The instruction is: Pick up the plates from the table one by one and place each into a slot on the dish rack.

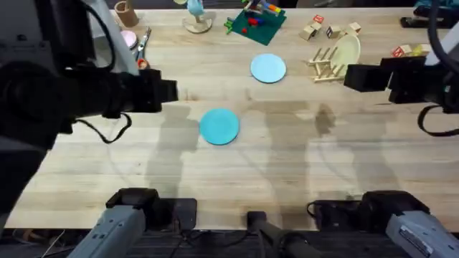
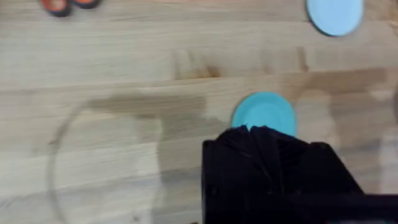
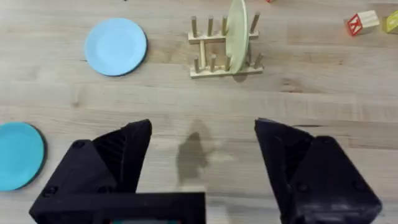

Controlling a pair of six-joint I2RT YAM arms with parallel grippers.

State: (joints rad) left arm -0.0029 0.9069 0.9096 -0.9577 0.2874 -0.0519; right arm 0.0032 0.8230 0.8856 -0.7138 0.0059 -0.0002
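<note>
Left tool is sitting at the left of the overhead frame, above the worktop, holding nothing I can see; it's closed. In its wrist view the black housing is covering the lower middle, with the teal plate poking out just past it.

Teal plate is lying flat at frame center, nothing touching it. Pale plate is lying flat up and to the right of it, well apart and also free. Rack is sitting upper right, already carrying a cream plate upright in one slot; the slots on its left side are looking free.

Right tool is hovering at the right edge of the overhead frame, close beside the rack, wide open and empty.

Judgement: neither blue plate is racked, so the pick step is just starting. Left arm seems to be lining up on the teal plate. Next move is calling for a descent to the plate rim and one finger getting under the edge; a flat plate on flat wood is looking like a tricky grab.
</note>
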